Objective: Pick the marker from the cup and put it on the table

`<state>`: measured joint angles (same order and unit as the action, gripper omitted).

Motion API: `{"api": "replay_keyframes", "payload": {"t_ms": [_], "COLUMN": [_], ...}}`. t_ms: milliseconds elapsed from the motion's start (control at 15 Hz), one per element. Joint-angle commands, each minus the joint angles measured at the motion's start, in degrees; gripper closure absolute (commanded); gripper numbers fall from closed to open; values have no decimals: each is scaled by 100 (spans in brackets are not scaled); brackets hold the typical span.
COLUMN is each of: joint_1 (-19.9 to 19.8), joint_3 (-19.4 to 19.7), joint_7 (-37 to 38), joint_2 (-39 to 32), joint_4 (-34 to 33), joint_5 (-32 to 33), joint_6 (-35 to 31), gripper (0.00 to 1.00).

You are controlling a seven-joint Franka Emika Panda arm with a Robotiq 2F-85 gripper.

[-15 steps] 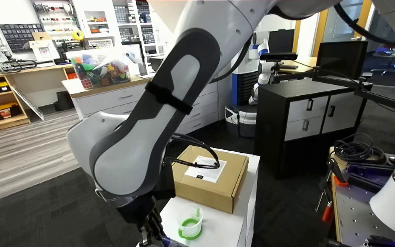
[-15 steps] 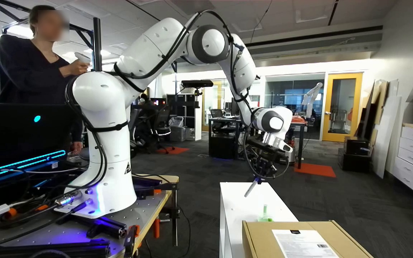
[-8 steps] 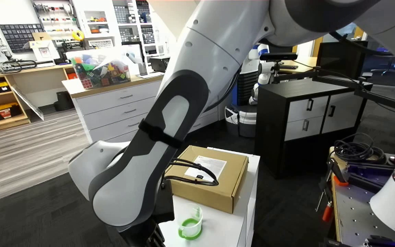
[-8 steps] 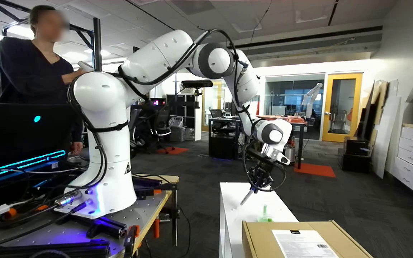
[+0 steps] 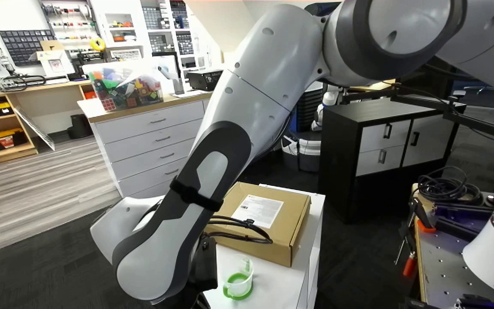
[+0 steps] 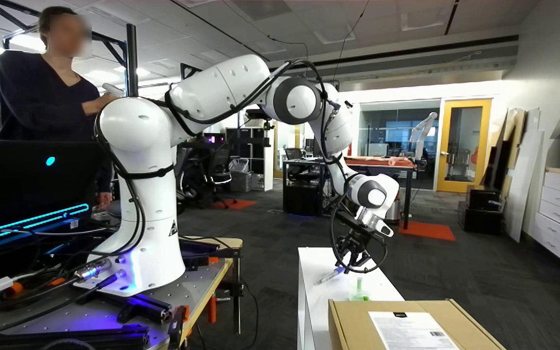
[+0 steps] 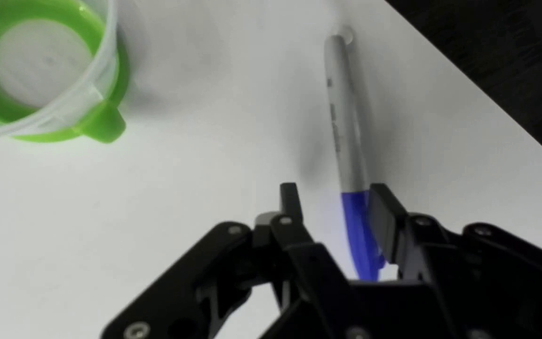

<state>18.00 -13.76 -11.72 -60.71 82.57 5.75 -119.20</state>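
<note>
The marker (image 7: 344, 117), grey-white with a blue cap, lies low at the white table (image 7: 181, 235) in the wrist view. It also shows, slanted, in an exterior view (image 6: 329, 276). My gripper (image 7: 333, 188) is open around the blue cap. The right finger is against or very near the cap, and a gap shows on the left. The clear and green cup (image 7: 100, 123) stands upright to the left, with no marker in it. It also shows in both exterior views (image 5: 238, 285) (image 6: 359, 292). My fingers are out of frame below in an exterior view.
A brown cardboard box (image 5: 290, 210) sits on the table behind the cup, and shows only in the exterior views (image 6: 353, 321). The table's edge runs diagonally at the right of the wrist view. A black cabinet (image 5: 337, 150) stands beyond.
My arm has moved down toward the table. The marker was held steeply tilted above the table; it is now lower and flatter, with the fingers apart around its cap. Cup and box have not moved.
</note>
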Motion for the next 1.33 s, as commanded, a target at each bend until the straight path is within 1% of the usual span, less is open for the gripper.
{"api": "replay_keyframes", "payload": {"t_ms": [0,133,267,333,467,600,867,933,1067,1267], "joint_1": [66,36,8,-1,-22,-47,-93,-27,-61,-76], "joint_3": [-1,-44,-59,-52,-34,-21,86,12,46,53], "joint_7": [-19,-152,-346,-386,-460,-476,-309,-408,-401,-400], "joint_2": [-16,120,324,430,585,731,1009,541,652,722], "joint_4": [-134,62,395,552,845,1132,1655,989,1187,1279], "joint_5": [-3,44,168,224,338,434,497,419,430,432], "joint_6": [80,-220,-840,-1157,-1783,-2269,-2905,-2574,-2711,-2739], "gripper": [27,13,2,1,0,0,0,0,0,0]}}
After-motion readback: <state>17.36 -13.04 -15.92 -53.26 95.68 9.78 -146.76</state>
